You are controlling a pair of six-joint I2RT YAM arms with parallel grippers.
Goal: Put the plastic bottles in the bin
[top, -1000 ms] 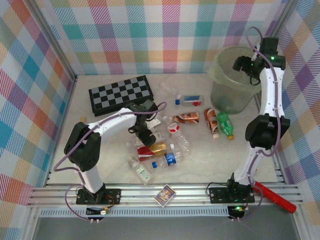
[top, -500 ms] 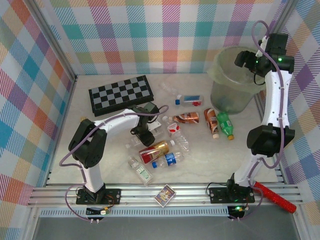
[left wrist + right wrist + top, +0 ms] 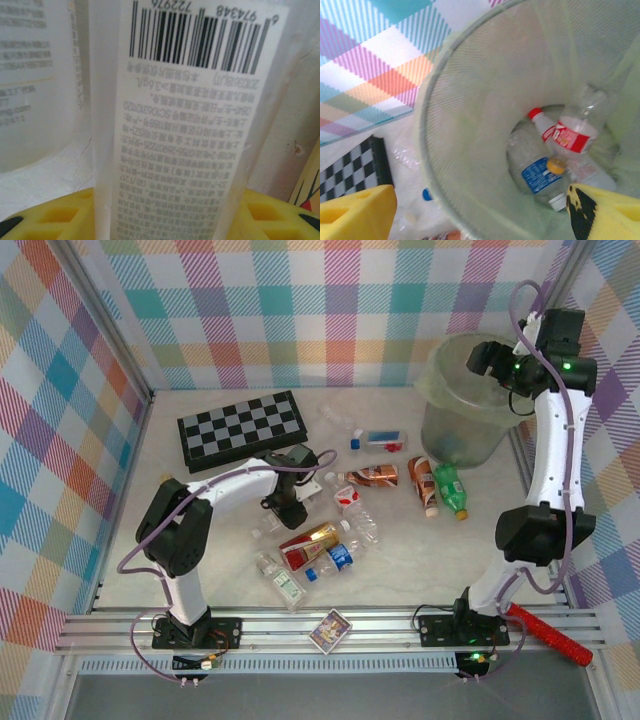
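Several plastic bottles lie mid-table: a brown one with a red and gold label (image 3: pixel 310 540), a blue-labelled one (image 3: pixel 335 558), a green one (image 3: pixel 450 488) and others. My left gripper (image 3: pixel 285 508) is down among them. In the left wrist view it (image 3: pixel 170 220) is shut on a clear bottle with a white printed label (image 3: pixel 185 125) that spans the gap between the yellow fingers (image 3: pixel 55 215). My right gripper (image 3: pixel 480 358) hovers open over the bin (image 3: pixel 440 370). It (image 3: pixel 480 210) holds nothing. Inside the bin (image 3: pixel 470 125) lie a red-labelled bottle (image 3: pixel 572 135) and a blue-labelled bottle (image 3: pixel 537 172).
A black-and-grey chequered board (image 3: pixel 240 427) lies at the back left. A small colourful card box (image 3: pixel 330 630) rests on the front rail, and a red-handled tool (image 3: pixel 545 633) lies at the front right. Chequered walls close in the table on three sides.
My left gripper has closed on the white-labelled bottle. The red and gold bottle beside it has shifted a little. My right arm has risen a little above the bin, jaws unchanged.
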